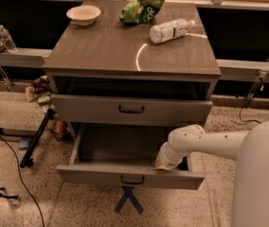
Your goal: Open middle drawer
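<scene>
So the middle drawer (92, 174) sits in the lower centre of the frame, well out of the bench (101, 56), its front panel hanging forward over the floor with the little dark loop handle (132, 178) facing us. The gripper (164, 161) is down inside the drawer toward its right end, tucked right behind the front panel. It's shut, but honestly I can't tell whether it has hold of anything, since the end of the white arm (196, 138) covers it. My guess is it's pressing on the panel from the inside to drag the drawer out rather than fiddling with that tiny handle, which would explain the arm coming in low from the lower right. I'd call the job pretty much done. The top drawer (172, 111) above is shut, with a dark gap over it. On the bench top there's a bowl (83, 14) at upper left, a green chip bag (141, 9) and a bottle (171, 30) lying on its side, none of it near the action. On the floor, a blue tape cross (129, 200) sits just under the drawer front, and a black stand leg (35, 141) and cable (11, 169) lie off to the left, well apart. The only obstacle I see is for the arm itself: it has to lift out over the front panel with the top drawer close above.
</scene>
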Tool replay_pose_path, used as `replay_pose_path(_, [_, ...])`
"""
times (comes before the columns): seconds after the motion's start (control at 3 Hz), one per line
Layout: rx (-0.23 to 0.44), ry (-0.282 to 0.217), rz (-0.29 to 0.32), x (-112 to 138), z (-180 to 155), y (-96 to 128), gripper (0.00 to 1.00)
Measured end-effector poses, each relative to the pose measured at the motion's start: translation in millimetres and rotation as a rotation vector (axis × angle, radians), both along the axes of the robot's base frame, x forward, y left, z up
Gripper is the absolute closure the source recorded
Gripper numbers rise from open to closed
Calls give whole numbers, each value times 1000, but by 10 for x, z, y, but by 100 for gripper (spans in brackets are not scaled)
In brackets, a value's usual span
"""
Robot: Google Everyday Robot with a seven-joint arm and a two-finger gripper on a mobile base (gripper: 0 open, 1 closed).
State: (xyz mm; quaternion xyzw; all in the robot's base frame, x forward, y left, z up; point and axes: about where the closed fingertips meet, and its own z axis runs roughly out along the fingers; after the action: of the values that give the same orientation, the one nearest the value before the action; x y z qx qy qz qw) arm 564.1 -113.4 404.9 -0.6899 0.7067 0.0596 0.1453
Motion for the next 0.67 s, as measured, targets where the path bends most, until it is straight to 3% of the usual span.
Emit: replay_pose_path(0.67, [72, 250, -29, -641, 179, 119, 100])
